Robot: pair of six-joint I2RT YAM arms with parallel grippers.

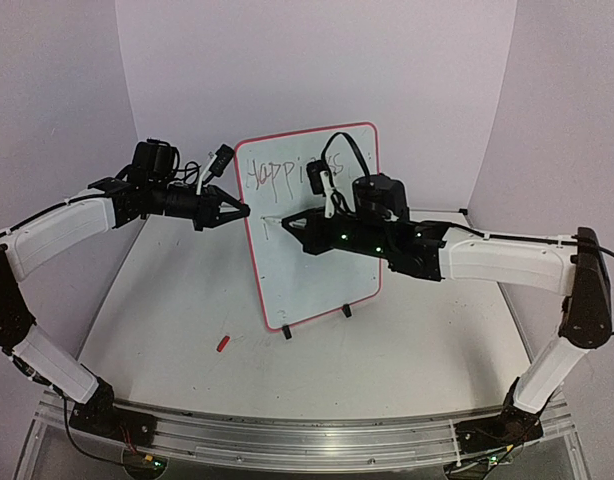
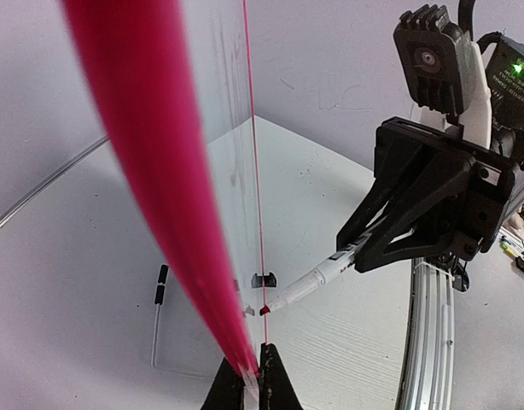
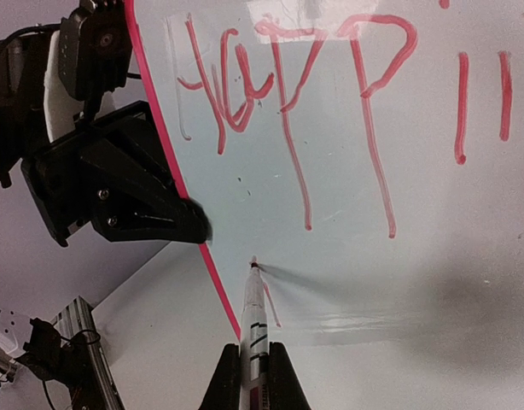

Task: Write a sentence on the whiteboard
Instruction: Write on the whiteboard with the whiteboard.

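The whiteboard (image 1: 317, 270) stands upright on its wire stand, red-rimmed, mid-table. My left gripper (image 1: 243, 212) is shut on the whiteboard's left edge; in the left wrist view the jaws (image 2: 245, 380) pinch the red rim (image 2: 151, 128). My right gripper (image 1: 287, 224) is shut on a white marker (image 3: 255, 329), whose red tip touches the board face (image 3: 398, 282) near the left rim. The sentence (image 1: 287, 172) shows as one line of red letters, "Happiness", along the board's top. A short red stroke (image 3: 271, 309) lies beside the marker below that line.
A small red marker cap (image 1: 223, 343) lies on the table to the left of the board's left foot. Black stand clips (image 1: 347, 310) hold the board's bottom edge. Purple walls close in the back and sides. The right arm's gripper (image 2: 433, 205) reaches in close to the left gripper.
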